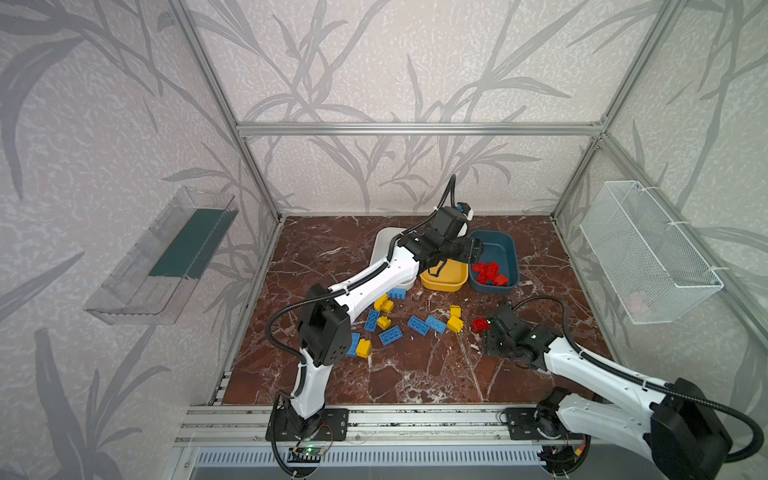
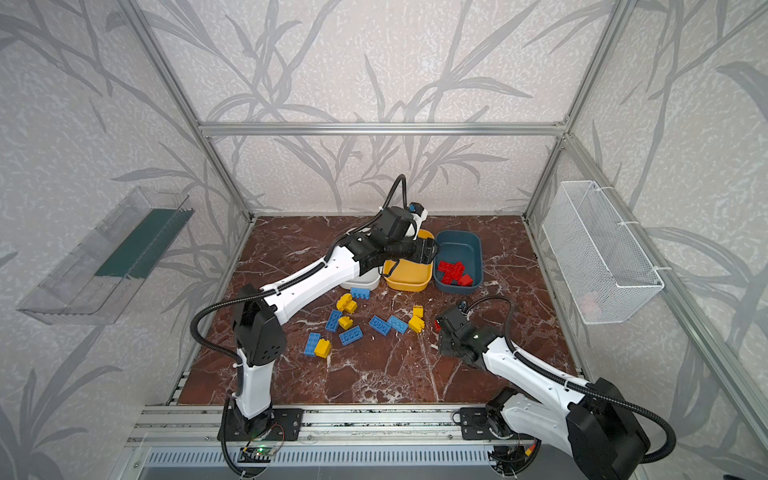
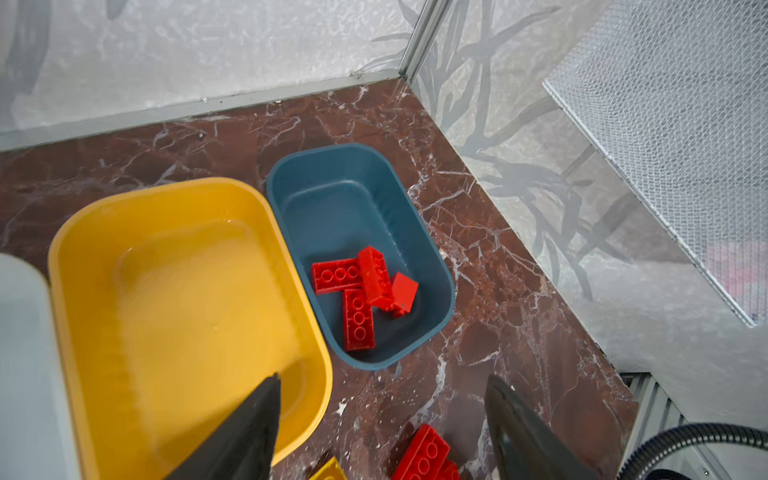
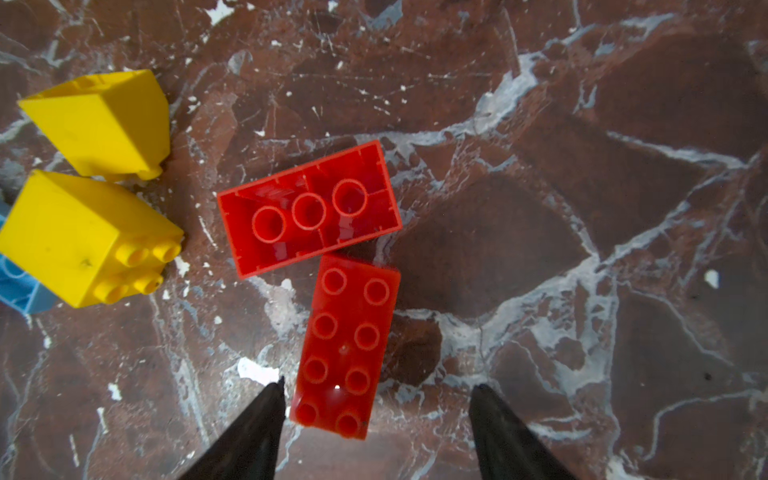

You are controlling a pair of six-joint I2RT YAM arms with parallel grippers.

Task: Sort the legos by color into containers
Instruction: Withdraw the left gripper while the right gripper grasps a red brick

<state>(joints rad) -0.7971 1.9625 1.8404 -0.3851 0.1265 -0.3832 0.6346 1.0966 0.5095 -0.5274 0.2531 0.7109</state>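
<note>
Top views: three tubs in a row at upper centre: white tub, yellow tub, teal tub. Four red legos lie in the teal. Mid-frame on the table: six blue legos and roughly six yellow legos. Left wrist: left gripper has jaws spread, holding nothing, by the yellow and teal tubs. Right wrist: right gripper has jaws spread, with the end of the studs-up red lego between them, unpinched; the upturned red lego touches it. Two yellow lie beside.

red legos in teal tub, blue legos scattered
</note>
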